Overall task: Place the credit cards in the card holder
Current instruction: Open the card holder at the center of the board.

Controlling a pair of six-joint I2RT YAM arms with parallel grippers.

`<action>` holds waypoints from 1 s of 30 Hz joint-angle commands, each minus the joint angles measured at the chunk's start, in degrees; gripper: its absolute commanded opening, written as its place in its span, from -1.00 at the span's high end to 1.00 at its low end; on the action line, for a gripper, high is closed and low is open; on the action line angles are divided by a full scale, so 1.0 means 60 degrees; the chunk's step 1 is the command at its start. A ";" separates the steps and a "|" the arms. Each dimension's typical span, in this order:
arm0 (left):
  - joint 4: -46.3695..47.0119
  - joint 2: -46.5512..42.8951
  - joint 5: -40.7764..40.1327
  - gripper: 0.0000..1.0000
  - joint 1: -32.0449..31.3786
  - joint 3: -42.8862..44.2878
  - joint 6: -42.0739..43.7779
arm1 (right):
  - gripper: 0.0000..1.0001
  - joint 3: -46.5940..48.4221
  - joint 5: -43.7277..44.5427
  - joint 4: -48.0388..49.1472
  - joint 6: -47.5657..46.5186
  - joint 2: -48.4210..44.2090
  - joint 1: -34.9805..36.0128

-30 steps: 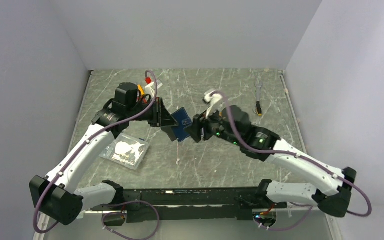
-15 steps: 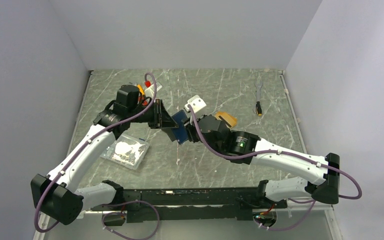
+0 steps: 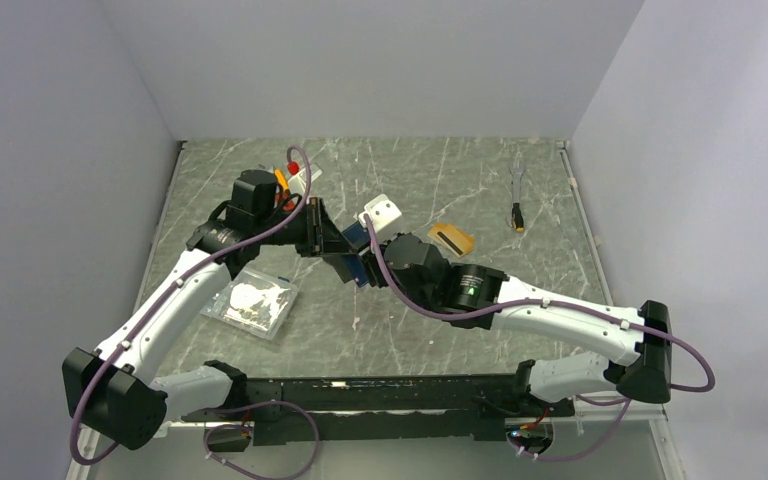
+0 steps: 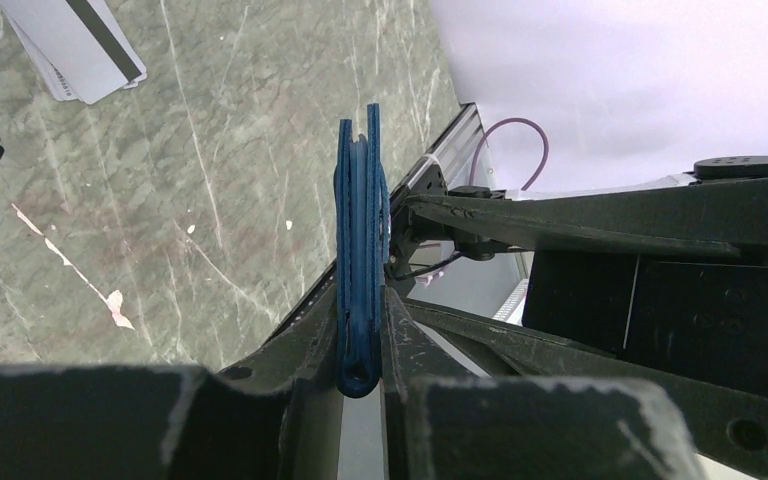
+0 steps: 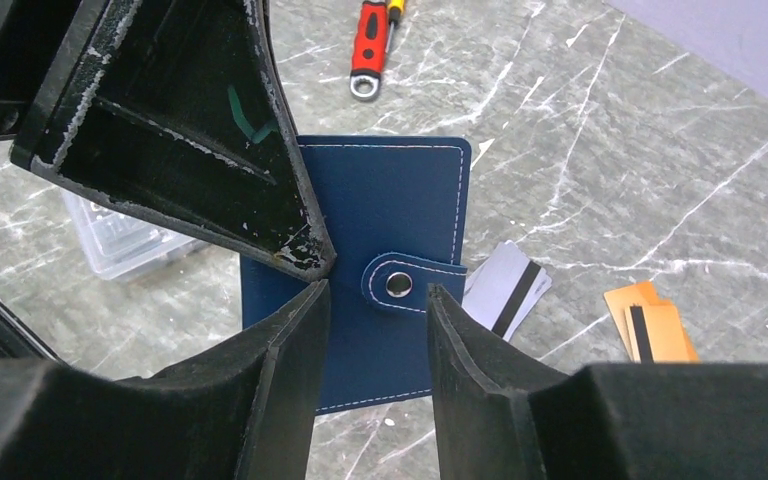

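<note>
We see our right hand [image 5: 375, 330] with its two dark fingers spread, the snap tab [image 5: 398, 285] of a navy card holder [image 5: 390, 200] showing in the gap between them. The left hand [image 5: 300, 245] grips the holder's left side, above the worktop [image 5: 600, 130]. Below lie a silver-white card [image 5: 515, 290], an orange card [image 5: 660, 335], a red-handled tool [image 5: 370, 45] and a clear box [image 5: 120, 245].

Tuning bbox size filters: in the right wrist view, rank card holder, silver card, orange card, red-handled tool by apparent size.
1. card holder, held nearer the camera.
2-3. silver card and orange card: alike; silver partly hidden, so unranked.
4. red-handled tool, cropped by the frame edge.
</note>
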 commanded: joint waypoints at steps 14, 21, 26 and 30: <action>0.0786 -0.0201 0.0560 1.00 0.0006 0.0217 -0.0669 | 0.81 0.0103 0.1830 0.0740 -0.0114 0.0767 0.0245; 0.0724 -0.0282 0.0582 1.00 0.0006 0.0277 -0.0713 | 1.00 0.0108 0.2617 0.0682 -0.0059 0.1003 0.0244; 0.0706 -0.0352 0.0582 1.00 0.0006 0.0235 -0.0763 | 1.00 -0.0140 0.3058 0.0812 0.0027 0.0859 0.0238; 0.0699 -0.0353 0.0608 1.00 0.0006 0.0272 -0.0788 | 1.00 -0.0459 0.3560 0.1183 -0.0029 0.0567 0.0241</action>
